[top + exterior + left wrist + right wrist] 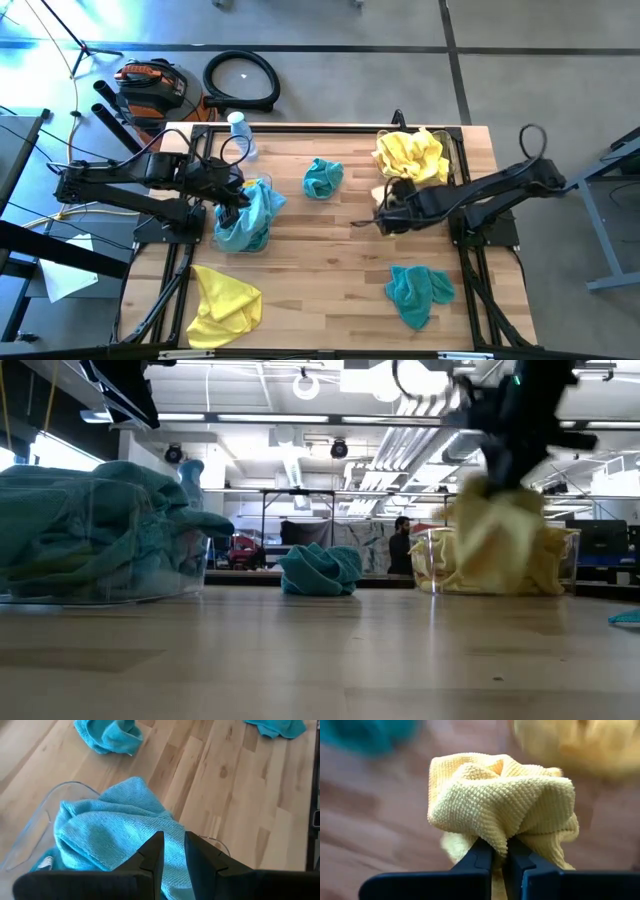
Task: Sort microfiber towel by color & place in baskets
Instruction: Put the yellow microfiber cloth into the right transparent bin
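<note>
I am taking the basket of yellow cloths [452,152] as my landmark. The right end effector [381,219] is hanging just beside that basket's near corner, toward the middle of the counter [330,260], so the basket lies close behind and outward of it, and the right arm is far the nearer one. Its fingers are pressed together on a bunched yellow towel [502,800], a fold of which is puffing up above the tips. The bunch has no clear long axis; in the low view it is hanging above the counter in front of the basket [545,575]. I judge the coming move is a short carry over the rim.

Well across the counter from the landmark, the left end effector [173,851] is hovering over the basket of teal towels [244,218], fingers slightly parted, gripping nothing that I can see.
</note>
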